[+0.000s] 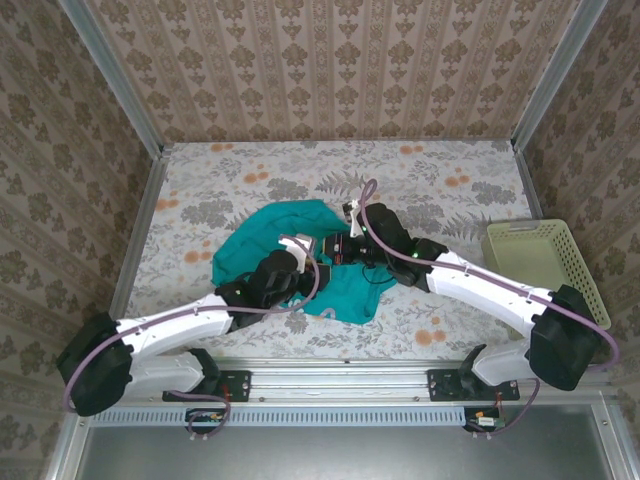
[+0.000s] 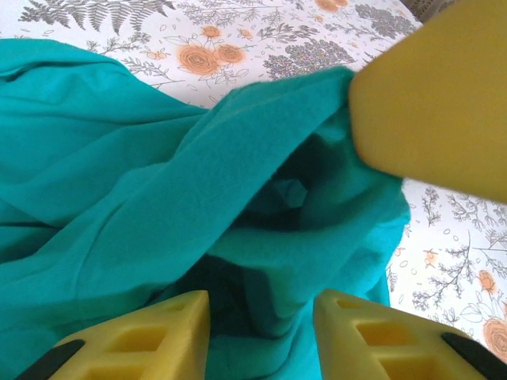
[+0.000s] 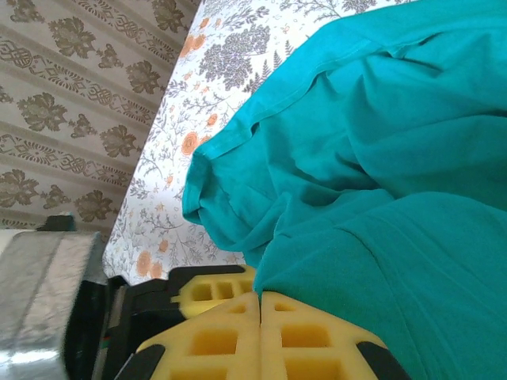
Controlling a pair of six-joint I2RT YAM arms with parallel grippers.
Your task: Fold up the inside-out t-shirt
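The inside-out t-shirt lies crumpled in a teal heap in the middle of the floral table, with a bit of print showing. My right gripper is shut, and a fold of the t-shirt comes out right at its tips, pinched and lifted. In the left wrist view that raised fold runs up to the right gripper's yellow finger. My left gripper stands open just beside it, its fingers apart over bunched cloth and closed on nothing. From above, both grippers meet over the shirt's middle.
A pale yellow plastic basket stands at the right edge of the table. Patterned walls close in the left, back and right sides. Bare floral tabletop lies behind and to the right of the shirt.
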